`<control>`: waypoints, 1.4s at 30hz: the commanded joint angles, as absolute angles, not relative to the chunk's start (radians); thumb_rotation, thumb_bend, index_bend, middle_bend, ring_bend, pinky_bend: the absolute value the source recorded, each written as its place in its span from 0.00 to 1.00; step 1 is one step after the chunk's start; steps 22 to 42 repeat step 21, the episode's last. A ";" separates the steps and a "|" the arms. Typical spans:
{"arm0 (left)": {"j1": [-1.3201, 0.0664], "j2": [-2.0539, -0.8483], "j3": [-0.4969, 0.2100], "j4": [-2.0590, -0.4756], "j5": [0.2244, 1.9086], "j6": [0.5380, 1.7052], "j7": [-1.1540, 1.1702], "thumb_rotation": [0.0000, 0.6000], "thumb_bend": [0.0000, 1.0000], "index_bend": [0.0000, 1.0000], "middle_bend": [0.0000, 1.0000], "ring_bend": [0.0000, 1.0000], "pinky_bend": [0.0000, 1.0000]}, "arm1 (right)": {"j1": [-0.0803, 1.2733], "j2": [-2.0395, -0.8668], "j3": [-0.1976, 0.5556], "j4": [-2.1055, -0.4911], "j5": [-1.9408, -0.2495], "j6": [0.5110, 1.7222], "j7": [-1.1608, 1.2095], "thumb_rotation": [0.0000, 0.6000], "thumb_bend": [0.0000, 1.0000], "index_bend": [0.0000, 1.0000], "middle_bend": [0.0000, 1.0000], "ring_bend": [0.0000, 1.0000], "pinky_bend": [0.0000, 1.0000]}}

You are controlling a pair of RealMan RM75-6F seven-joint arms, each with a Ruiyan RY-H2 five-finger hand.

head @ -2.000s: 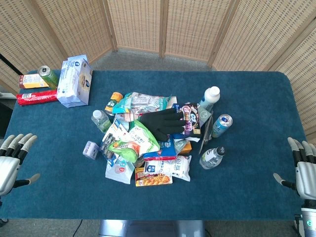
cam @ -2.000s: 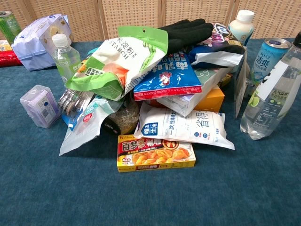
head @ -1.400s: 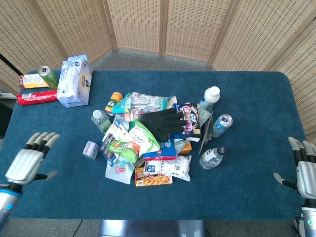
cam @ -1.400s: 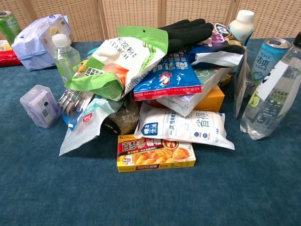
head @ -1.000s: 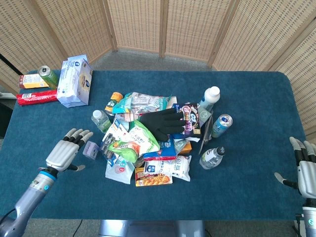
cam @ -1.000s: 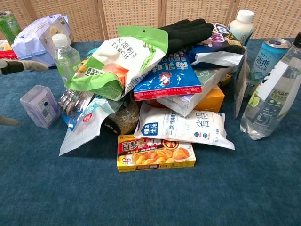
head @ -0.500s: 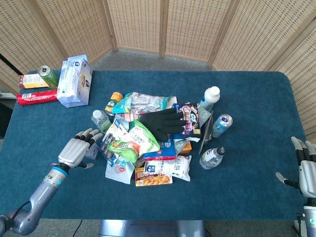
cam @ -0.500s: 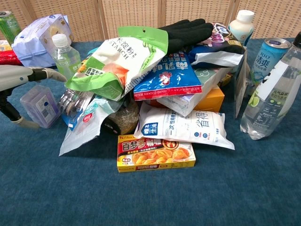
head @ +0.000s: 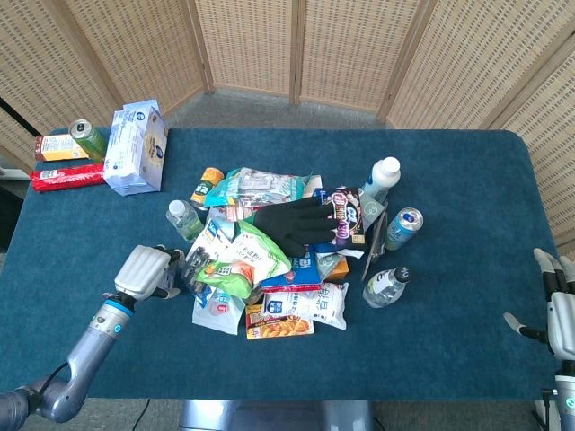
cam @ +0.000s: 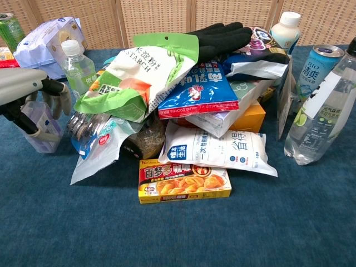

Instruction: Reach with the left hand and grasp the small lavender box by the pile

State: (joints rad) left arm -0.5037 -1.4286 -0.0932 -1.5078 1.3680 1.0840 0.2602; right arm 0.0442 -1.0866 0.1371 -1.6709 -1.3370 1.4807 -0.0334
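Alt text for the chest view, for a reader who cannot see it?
The left hand wraps its fingers around the lavender box at the left of a pile of snack packets on a blue table. Bottles and a can stand at the right.

Left hand [head: 145,271] covers lavender box [cam: 38,129] in head view — only part shows in chest view. Right hand [head: 559,310] cut off by frame edge.

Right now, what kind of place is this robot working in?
Probably a staged test or recording space, not a home or shop: woven folding screens wall off a table covered in blue cloth, with a mixed pile of snack packets and bottles heaped in the middle.
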 commanded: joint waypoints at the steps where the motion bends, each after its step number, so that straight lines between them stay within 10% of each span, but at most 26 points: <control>1: -0.498 -1.413 -0.093 -1.521 1.371 1.098 0.264 1.00 0.00 0.49 0.60 0.68 0.71 | 0.044 -1.086 0.137 -1.672 -1.338 1.481 -0.033 1.00 0.00 0.00 0.00 0.00 0.00; 21: -0.471 -1.112 -0.163 -1.939 1.510 1.282 0.276 1.00 0.00 0.50 0.59 0.71 0.72 | 0.041 -1.080 0.135 -1.685 -1.344 1.485 -0.034 1.00 0.00 0.00 0.00 0.00 0.00; 42: -0.471 -1.112 -0.163 -1.939 1.510 1.282 0.276 1.00 0.00 0.50 0.59 0.71 0.72 | 0.041 -1.080 0.135 -1.685 -1.344 1.485 -0.034 1.00 0.00 0.00 0.00 0.00 0.00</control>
